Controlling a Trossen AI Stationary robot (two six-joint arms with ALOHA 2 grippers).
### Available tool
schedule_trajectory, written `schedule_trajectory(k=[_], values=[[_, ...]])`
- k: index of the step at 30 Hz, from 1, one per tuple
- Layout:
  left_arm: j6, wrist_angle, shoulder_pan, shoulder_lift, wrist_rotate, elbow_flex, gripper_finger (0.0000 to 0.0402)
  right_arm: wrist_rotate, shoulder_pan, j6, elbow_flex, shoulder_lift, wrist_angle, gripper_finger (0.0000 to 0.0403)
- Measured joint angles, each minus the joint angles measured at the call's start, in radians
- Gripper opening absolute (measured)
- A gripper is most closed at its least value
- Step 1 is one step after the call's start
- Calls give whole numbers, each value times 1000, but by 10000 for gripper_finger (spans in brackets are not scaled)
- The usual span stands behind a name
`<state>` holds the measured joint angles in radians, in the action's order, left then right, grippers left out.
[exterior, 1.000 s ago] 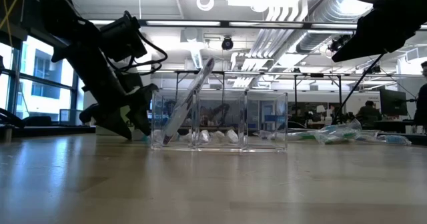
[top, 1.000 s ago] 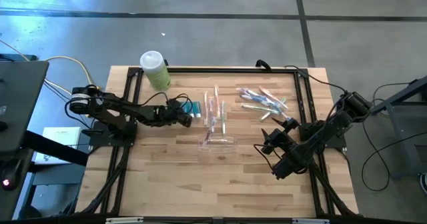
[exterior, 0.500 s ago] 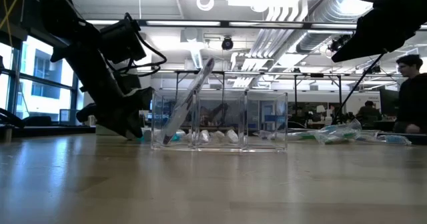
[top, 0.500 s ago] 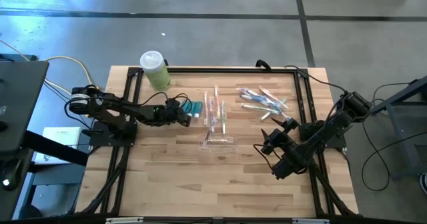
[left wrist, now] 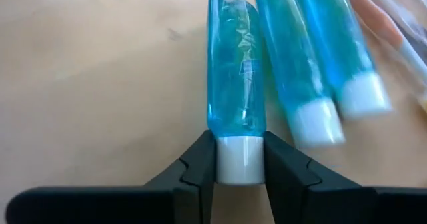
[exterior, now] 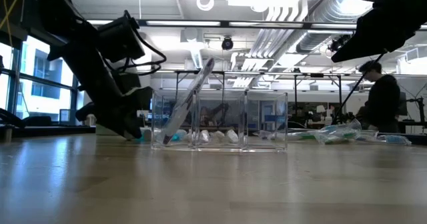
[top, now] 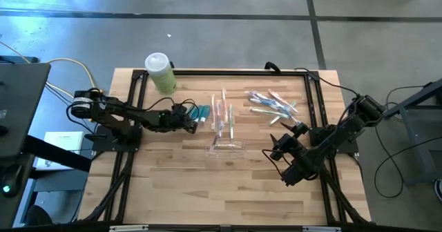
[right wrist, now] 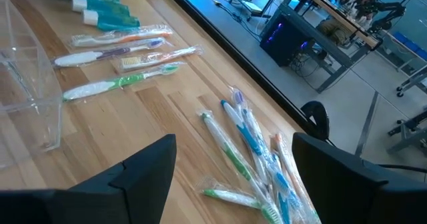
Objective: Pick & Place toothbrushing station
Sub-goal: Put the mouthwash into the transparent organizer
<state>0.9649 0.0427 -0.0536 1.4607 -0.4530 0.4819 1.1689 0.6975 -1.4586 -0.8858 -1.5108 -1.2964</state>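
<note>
The wooden table (top: 179,190) lies under me, with my two arms reaching in from opposite sides. Near its middle stands the clear acrylic organizer (top: 224,125), split into compartments; in the low view one wrapped toothbrush (exterior: 190,97) leans tilted inside its left compartment. At the far left edge stands a green mouthwash bottle (top: 160,72) with a white cap. Toward the far right lies a loose pile of wrapped toothbrushes (top: 273,104), their long axes running roughly across the table.

My left gripper (top: 190,118) is low at the table, just left of the organizer, and its fingers (left wrist: 200,167) are pressed on the white cap of a blue toothpaste tube (left wrist: 233,77). That tube lies flat on the wood. Its long axis runs in line with my reach: cap end toward my wrist, rounded blue end pointing away toward the table's far edge. Two more blue tubes (left wrist: 313,57) lie just beside it, nearly parallel but slightly angled, caps on the same side.

My right gripper (top: 284,141) hangs above the table on the right, well apart from the organizer, its fingers (right wrist: 143,167) spread wide with nothing between them.

A person (exterior: 381,97) stands in the room beyond the table.
</note>
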Motion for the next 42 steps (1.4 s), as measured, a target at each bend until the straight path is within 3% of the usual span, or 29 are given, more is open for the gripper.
schedule_trajectory(k=[6, 14, 18, 24, 31, 38, 42], values=[[-26, 12, 70, -103, -20, -5, 89, 0, 0, 0, -1, 0, 4, 291], [-115, 1, 203, -293, -170, 3, 89, 1, 0, 0, -1, 0, 5, 291], [-254, -49, 307, -383, -249, 36, 89, 2, 0, 4, -1, 0, 5, 291], [-736, -448, 507, -417, -310, 48, 94, 11, 0, 23, -1, 0, 20, 291], [-1386, -869, 684, -281, -344, 79, 96, 11, 0, 23, -1, 0, 22, 291], [-1855, -898, 723, -34, -457, 270, 98, 11, 0, 23, -1, 0, 23, 291], [-2244, -896, 721, 122, -488, 369, 98, 9, 0, 23, -1, 0, 27, 291]])
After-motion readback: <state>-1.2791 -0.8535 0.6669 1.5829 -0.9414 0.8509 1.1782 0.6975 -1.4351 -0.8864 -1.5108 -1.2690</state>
